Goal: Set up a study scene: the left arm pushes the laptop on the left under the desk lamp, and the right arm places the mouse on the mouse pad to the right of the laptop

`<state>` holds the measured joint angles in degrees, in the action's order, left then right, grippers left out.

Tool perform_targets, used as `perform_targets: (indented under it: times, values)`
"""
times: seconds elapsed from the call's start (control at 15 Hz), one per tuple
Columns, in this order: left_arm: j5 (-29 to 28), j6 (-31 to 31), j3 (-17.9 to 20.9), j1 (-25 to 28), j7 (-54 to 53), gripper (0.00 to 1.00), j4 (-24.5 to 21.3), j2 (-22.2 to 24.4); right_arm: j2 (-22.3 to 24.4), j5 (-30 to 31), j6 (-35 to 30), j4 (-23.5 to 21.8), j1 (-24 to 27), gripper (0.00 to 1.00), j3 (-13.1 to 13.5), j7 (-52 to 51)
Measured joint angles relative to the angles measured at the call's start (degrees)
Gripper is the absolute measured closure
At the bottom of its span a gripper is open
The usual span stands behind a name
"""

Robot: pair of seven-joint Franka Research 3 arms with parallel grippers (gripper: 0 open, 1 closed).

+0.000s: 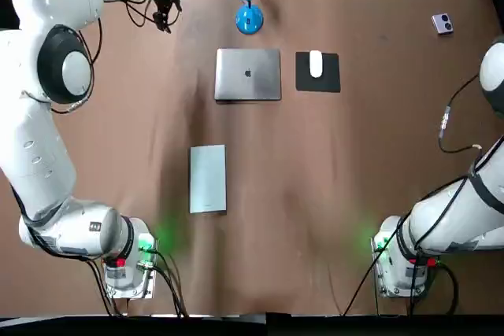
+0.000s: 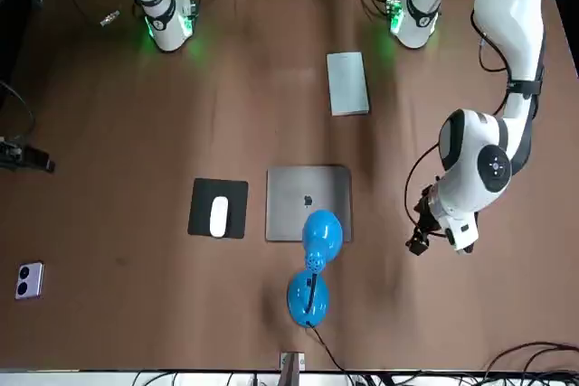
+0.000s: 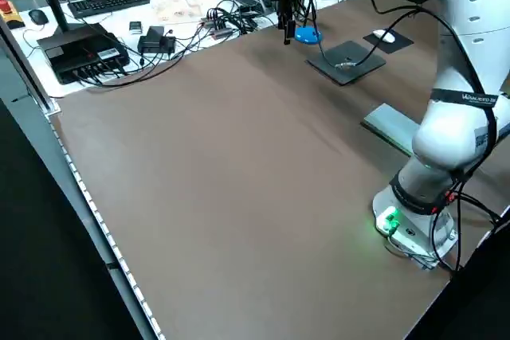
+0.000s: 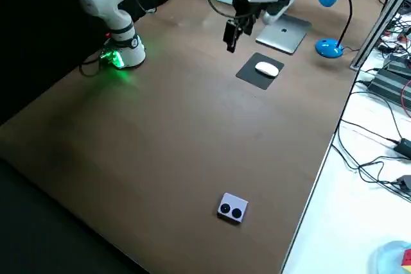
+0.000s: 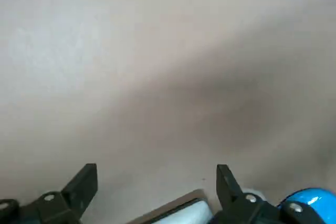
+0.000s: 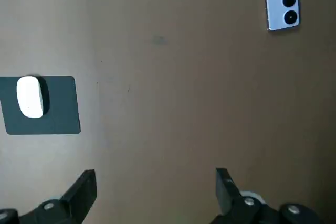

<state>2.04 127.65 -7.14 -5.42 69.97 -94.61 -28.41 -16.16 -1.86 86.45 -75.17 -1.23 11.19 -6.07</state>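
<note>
The closed silver laptop [image 1: 248, 74] lies just in front of the blue desk lamp [image 1: 249, 20], whose head [image 2: 322, 234] hangs over it. To its right, the white mouse [image 1: 316, 63] rests on the black mouse pad [image 1: 327, 82]. My left gripper [image 1: 164, 5] hovers open and empty over bare table at the far left, left of the lamp. My right gripper [image 4: 230, 35] hangs high above the table, open and empty; in its wrist view the right gripper [image 6: 156, 182] has the mouse [image 6: 30, 96] and pad [image 6: 58, 119] off to one side.
A grey notebook [image 1: 208, 179] lies on the table nearer the arm bases, in front of the laptop. A small phone-like device [image 1: 442, 24] sits at the far right corner. Cables and electronics [image 3: 119, 37] crowd the bench beyond the table's far edge.
</note>
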Motion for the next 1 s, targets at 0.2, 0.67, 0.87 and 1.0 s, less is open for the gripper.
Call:
perform_targets:
  times: [0.2,0.67,0.87,1.0]
  values:
    - [0.00,-2.90,0.00,0.70,-10.14,0.00,1.72,0.02,2.65,0.41,-0.81,-2.23,0.03,0.00,-0.45,0.01]
    - [0.00,-10.23,-0.16,5.76,-38.56,0.00,6.90,2.22,8.94,0.40,6.19,-12.30,0.36,0.00,-1.40,0.05]
    - [0.00,-10.96,-0.18,6.88,-47.99,0.00,7.45,4.49,9.75,0.40,6.33,-12.44,0.35,0.00,-1.70,0.06]
    - [0.00,-12.05,-0.17,7.53,-52.05,0.00,7.51,6.14,9.89,0.40,6.43,-12.44,0.34,0.00,-1.80,0.08]
